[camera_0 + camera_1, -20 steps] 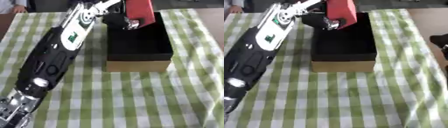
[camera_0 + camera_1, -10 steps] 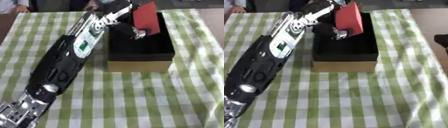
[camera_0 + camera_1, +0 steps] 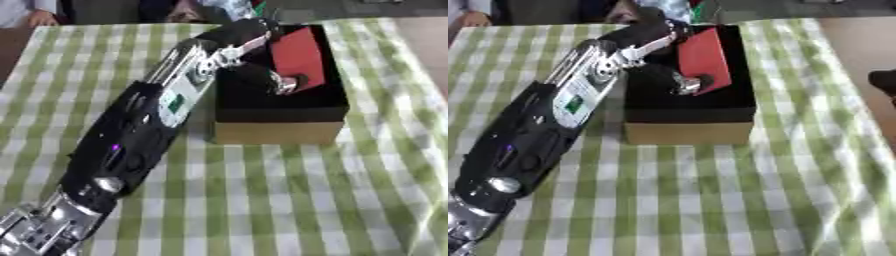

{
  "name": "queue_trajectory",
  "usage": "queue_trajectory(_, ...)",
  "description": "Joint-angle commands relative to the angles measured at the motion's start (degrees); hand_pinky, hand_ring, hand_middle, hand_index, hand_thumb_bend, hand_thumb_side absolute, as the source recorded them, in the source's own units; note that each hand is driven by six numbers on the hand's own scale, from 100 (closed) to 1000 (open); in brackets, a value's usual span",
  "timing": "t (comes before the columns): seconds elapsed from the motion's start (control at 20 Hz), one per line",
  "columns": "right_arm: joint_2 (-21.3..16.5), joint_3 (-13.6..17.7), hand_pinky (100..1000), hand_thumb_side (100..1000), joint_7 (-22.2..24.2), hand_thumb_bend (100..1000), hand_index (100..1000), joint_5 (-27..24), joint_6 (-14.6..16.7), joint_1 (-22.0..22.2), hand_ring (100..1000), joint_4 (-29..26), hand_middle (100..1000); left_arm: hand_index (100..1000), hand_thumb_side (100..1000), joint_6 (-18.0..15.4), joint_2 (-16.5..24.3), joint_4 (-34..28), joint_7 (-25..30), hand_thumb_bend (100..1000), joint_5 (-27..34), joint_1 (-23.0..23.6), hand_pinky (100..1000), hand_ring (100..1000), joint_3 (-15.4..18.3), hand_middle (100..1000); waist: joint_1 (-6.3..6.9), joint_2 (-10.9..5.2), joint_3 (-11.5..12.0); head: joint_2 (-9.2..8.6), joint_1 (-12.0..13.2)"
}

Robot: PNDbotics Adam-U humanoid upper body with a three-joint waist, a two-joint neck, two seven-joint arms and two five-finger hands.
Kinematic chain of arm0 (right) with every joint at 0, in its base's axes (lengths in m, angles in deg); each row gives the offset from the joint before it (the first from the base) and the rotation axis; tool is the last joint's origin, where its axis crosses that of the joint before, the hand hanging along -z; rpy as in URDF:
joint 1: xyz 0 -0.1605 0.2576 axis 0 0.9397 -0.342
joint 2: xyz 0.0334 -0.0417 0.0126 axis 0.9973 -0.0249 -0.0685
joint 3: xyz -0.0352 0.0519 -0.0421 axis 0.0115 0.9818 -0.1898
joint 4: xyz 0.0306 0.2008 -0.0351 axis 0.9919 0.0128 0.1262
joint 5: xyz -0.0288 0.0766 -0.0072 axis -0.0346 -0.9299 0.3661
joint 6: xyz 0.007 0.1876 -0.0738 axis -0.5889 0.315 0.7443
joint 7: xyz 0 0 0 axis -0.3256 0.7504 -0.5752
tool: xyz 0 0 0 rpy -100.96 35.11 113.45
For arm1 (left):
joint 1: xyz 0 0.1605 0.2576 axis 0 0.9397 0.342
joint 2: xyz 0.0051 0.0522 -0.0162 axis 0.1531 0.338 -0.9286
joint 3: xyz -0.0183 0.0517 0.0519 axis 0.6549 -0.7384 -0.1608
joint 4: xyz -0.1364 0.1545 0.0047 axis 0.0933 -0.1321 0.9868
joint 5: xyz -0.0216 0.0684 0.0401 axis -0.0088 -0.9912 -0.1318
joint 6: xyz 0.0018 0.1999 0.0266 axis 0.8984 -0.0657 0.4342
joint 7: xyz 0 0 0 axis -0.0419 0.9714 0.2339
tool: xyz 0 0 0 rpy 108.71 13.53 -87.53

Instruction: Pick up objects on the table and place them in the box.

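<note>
While its fingers point(image 3: 282, 84) pinch the near edge of a thick red object point(image 3: 299, 56), the robot's left hand point(image 3: 255, 70) holds it tilted over the open black box point(image 3: 276, 132). That box sits far and centre on a green checked tablecloth point(image 3: 289, 200). A dark shape at the right edge may be the right hand; its fingers cannot be made out.

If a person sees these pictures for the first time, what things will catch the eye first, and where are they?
The eye goes first to the long black and silver left arm, which crosses the green checked tablecloth from the lower left corner up to the box. Next comes the thick red object that the left hand holds over the open box, tilted, near the far middle of the table. The box is black inside with a tan front wall.
</note>
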Motion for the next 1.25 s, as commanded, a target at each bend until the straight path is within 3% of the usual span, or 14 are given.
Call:
queue_trajectory(0.05,-0.61,0.27,840,887,0.09,100,809,-0.11,-0.13,-0.43,721,-0.98,605,1000,868,-0.17,0.26,-0.78,-0.63,786,-1.16,-0.85,838,917,0.45,929,0.32,-2.27,-0.15,-0.16,-0.03)
queue_trajectory(0.15,-0.59,0.28,840,887,0.09,100,808,-0.17,-0.16,-0.4,721,-0.98,604,1000,872,0.34,0.26,-0.53,-1.47,851,-1.16,-0.67,844,925,0.62,937,0.33,-2.33,-0.13,-0.11,-0.05)
queue_trajectory(0.3,-0.54,0.26,840,888,0.15,100,808,-0.22,-0.26,-0.33,721,-0.98,604,1000,859,0.85,0.33,-0.38,-2.98,839,-0.91,-0.5,841,923,0.67,936,0.34,-2.39,-0.12,-0.02,-0.06)
queue_trajectory(0.5,-0.44,0.32,840,887,0.13,100,808,-0.17,-0.32,-0.14,721,-0.98,604,1000,849,1.69,0.62,-1.69,-6.37,691,-0.33,-0.05,825,899,1.07,902,0.27,-2.52,-0.06,0.29,-0.23)
queue_trajectory(0.65,-0.53,0.5,839,886,-0.01,100,808,-0.12,-0.19,0.14,721,-0.98,605,942,818,3.65,2.18,-6.36,-12.23,478,3.23,0.83,801,839,3.03,813,0.19,-2.79,0.24,1.38,-0.91)
queue_trajectory(0.9,-0.98,1.12,837,883,-0.72,100,807,-0.2,0.21,0.93,720,-0.98,606,864,840,7.87,9.41,-20.14,-27.54,290,20.36,4.32,769,750,7.0,715,0.25,-3.85,0.98,4.47,-3.38)
queue_trajectory(1.25,-1.32,2.06,833,879,-1.85,100,807,-1.07,0.49,1.54,722,-0.98,608,774,753,7.78,18.44,-36.22,-41.86,212,46.75,13.66,707,626,12.11,610,-0.07,-5.67,1.87,5.93,-6.16)
